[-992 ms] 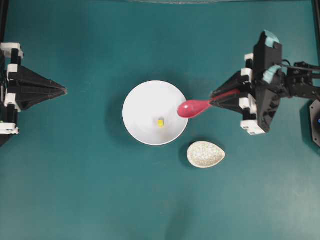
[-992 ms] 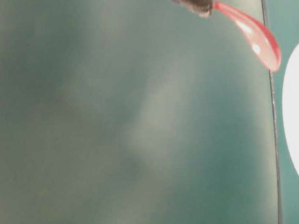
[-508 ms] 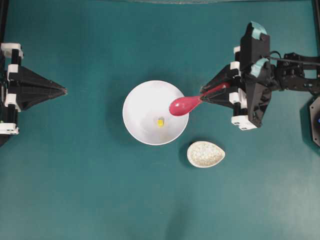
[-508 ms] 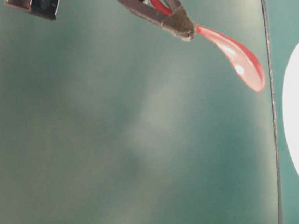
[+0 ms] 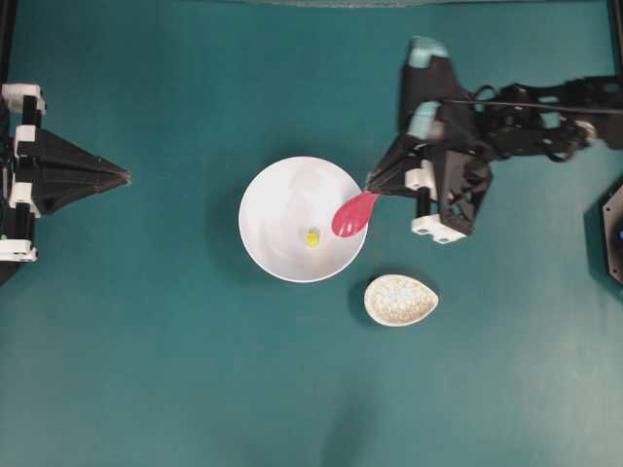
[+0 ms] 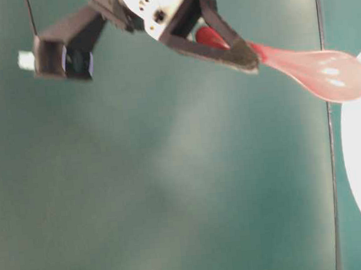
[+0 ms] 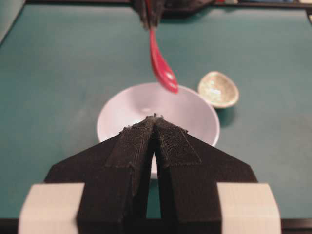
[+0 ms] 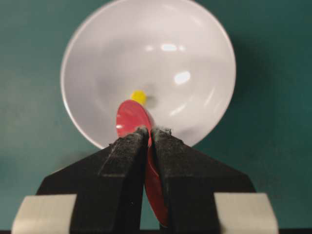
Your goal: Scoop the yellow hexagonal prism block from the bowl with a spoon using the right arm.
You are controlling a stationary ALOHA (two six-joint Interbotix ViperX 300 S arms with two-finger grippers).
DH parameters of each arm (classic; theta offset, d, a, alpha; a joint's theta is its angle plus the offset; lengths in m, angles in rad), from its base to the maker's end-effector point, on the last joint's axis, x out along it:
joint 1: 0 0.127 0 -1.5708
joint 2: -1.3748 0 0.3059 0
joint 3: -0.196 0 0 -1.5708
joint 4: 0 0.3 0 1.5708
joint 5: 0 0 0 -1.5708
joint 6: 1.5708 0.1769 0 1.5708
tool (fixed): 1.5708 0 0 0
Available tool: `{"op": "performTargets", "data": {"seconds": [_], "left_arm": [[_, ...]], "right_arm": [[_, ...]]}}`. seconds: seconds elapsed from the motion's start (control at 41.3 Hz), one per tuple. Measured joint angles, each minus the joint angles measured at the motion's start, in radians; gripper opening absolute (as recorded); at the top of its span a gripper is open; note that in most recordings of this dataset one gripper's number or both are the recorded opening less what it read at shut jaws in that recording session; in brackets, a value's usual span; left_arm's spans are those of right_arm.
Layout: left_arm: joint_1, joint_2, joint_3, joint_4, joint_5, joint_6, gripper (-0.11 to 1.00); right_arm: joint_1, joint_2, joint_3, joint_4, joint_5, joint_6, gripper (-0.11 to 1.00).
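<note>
The white bowl (image 5: pixel 282 199) sits mid-table with the tiny yellow hexagonal prism block (image 5: pixel 312 237) on its bottom. My right gripper (image 5: pixel 372 188) is shut on the handle of the pink-red spoon (image 5: pixel 352 215), whose scoop hangs over the bowl's right rim, tilted down towards the block. In the right wrist view the spoon (image 8: pixel 131 118) sits just in front of the block (image 8: pixel 139 96), apart from it. My left gripper (image 5: pixel 125 176) rests shut and empty at the far left, pointing at the bowl (image 7: pixel 126 107).
A small speckled cream egg-shaped dish (image 5: pixel 400 300) lies just right of and below the bowl. Bare teal tabletop lies all around. A black fixture (image 5: pixel 613 233) sits at the right edge.
My right arm has swung left and turned, carrying the spoon from beside the bowl's right rim to over it, scoop tipped downward. The block and left arm have not moved.
</note>
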Motion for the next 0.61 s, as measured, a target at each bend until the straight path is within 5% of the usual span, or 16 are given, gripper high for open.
{"op": "performTargets", "data": {"seconds": [0.169,0.605], "left_arm": [[0.000,0.000,0.002,0.000,0.000,0.000,0.00],[-0.002,0.000,0.002,0.000,0.000,0.002,0.00]], "right_arm": [[0.000,0.044,-0.066,-0.040,0.074,0.003,0.06],[0.000,-0.020,-0.129,-0.044,0.262,0.025,0.06]]}}
